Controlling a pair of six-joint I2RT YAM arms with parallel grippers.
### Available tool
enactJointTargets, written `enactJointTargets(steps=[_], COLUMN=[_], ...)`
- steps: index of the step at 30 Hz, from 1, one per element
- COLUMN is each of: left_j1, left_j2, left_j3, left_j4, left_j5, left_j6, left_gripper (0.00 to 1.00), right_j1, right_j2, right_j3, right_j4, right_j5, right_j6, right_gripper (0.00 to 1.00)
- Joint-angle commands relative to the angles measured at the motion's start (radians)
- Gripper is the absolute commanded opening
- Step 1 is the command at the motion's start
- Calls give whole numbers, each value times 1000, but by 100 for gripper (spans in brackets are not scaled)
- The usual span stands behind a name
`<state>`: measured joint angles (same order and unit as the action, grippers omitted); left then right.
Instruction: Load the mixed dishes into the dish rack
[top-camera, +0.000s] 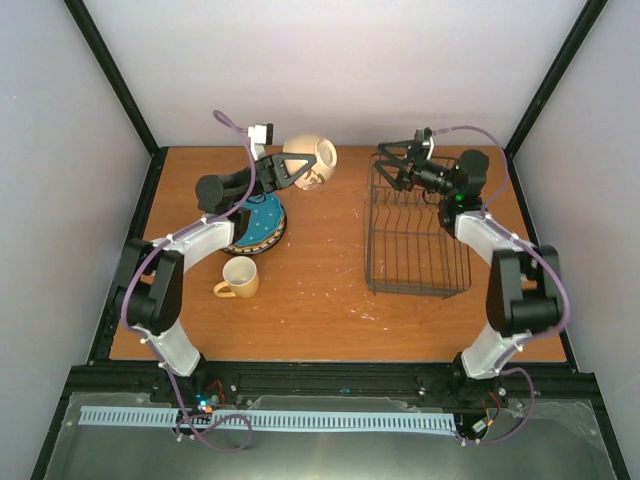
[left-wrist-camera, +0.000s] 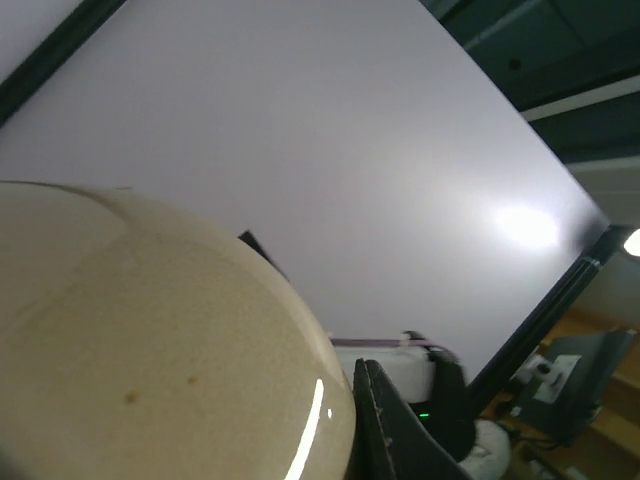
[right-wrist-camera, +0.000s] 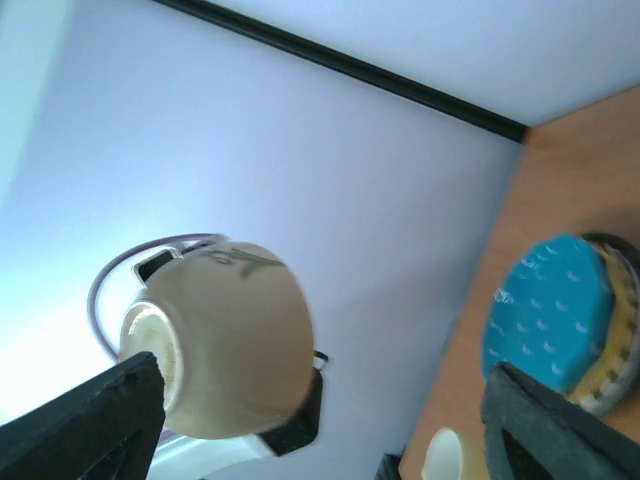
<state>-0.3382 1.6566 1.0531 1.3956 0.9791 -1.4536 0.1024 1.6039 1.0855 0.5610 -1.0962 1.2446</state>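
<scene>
Transfer step: my left claw grips the round cream bowl aloft; next I'd hand it over in the air to my right claw. Right claw gapes wide, empty.

The cream bowl looks like glazed ceramic, glossy and faintly speckled. The dish rack is thin dark metal wire. The table is smooth brown wood, lightly scuffed.

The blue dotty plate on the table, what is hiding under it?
Under the teal plate sits a yellow plate, and below that a darker rim. Only their edges peek out; the rest of both is covered.
</scene>
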Motion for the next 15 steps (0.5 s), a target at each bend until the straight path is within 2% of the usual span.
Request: enactJointTargets(steps=[1, 4, 8, 11, 15], left_j1=[6, 4, 4, 3, 2], left_j2=[29, 62, 66, 56, 38], left_j3=[205, 287, 333, 333, 306], left_j4=[434, 435, 436, 436, 436], left_j5=[-25, -62, -118, -156, -181], left_j6=[-238, -275, -298, -306, -301], left_gripper=[1, 1, 1, 1, 1], right_j1=[19, 75, 129, 167, 211], right_j2=[235, 307, 389, 413, 429], right_j3=[-5, 50, 140, 203, 336], right_j4=[1105, 1117, 1119, 1119, 1120], right_j5=[15, -6, -9, 20, 45], right_j6=[780, 779, 811, 821, 866], right_gripper=[91, 91, 96, 100, 100])
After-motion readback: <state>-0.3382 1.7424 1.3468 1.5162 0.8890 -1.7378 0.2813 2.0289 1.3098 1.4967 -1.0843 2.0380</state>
